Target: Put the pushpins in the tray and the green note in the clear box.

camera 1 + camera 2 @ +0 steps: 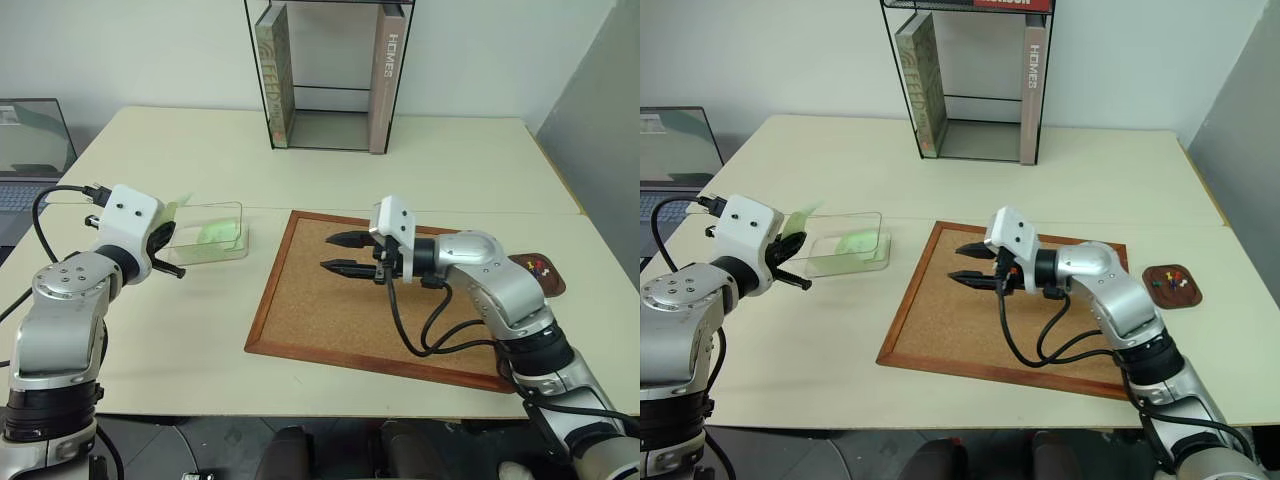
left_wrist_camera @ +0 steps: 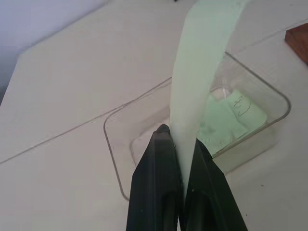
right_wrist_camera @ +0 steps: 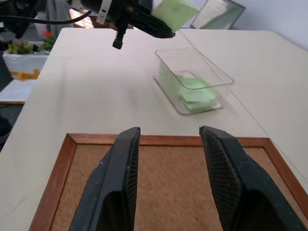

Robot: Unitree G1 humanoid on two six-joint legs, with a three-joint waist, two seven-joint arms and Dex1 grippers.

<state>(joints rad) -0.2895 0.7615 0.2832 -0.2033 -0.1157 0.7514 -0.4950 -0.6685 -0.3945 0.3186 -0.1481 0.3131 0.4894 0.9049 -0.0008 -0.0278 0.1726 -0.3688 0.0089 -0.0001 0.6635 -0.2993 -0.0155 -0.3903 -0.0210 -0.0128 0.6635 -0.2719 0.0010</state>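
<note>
My left gripper (image 2: 179, 139) is shut on the green note (image 2: 202, 57), which sticks up past the fingertips just at the left end of the clear box (image 1: 215, 256). Mint-green paper pieces (image 1: 215, 233) lie inside that box. My right gripper (image 1: 340, 253) hovers open over the corkboard (image 1: 330, 310), pointing left toward the box, with nothing between its fingers. The small dark brown tray (image 1: 1170, 303) sits on the table to the right of the corkboard, with red and yellowish pushpins (image 1: 1175, 281) in it.
A tall black wire-framed stand (image 1: 330, 75) with books stands at the back centre of the table. A laptop (image 1: 30, 150) sits off the table's far left. The right arm's black cables loop over the corkboard's right half.
</note>
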